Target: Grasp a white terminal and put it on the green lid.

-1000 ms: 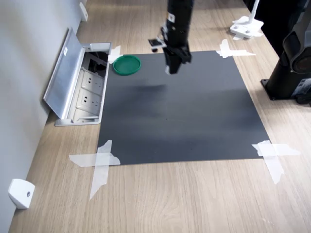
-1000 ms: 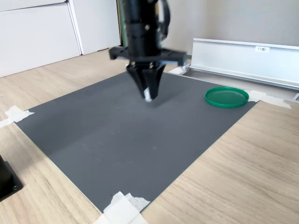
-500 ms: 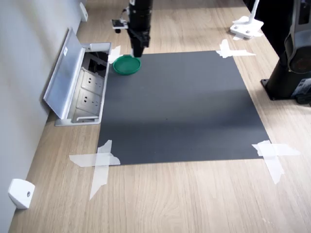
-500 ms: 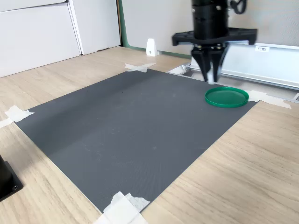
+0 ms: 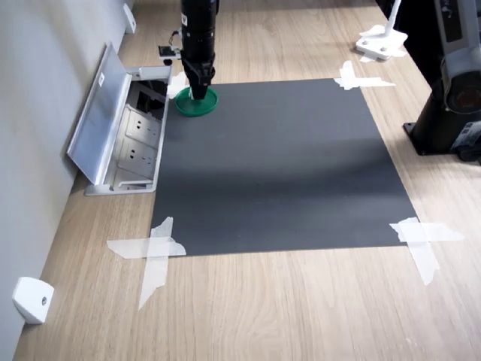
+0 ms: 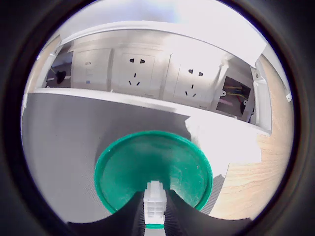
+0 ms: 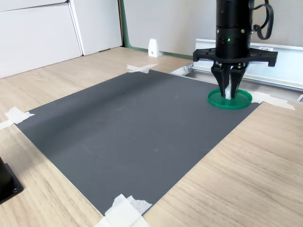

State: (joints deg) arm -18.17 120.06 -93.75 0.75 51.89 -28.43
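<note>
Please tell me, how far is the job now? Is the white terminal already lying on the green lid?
Done: the white terminal is grasped, pinched between the fingers of the gripper. In hand: the gripper stands low over the green lid, which lies at the corner of the dark mat beside the socket box. Left: opening the jaws and letting go. Whether the terminal touches the lid cannot be told.

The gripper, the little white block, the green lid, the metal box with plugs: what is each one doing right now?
gripper: shut on the white terminal, tips low over the lid.
white terminal: pinched between the fingers, not released.
green lid: flat on the mat corner, nothing lying loose on it.
socket box: cover flipped open, sockets showing.
black mat: taped flat at its corners.
</note>
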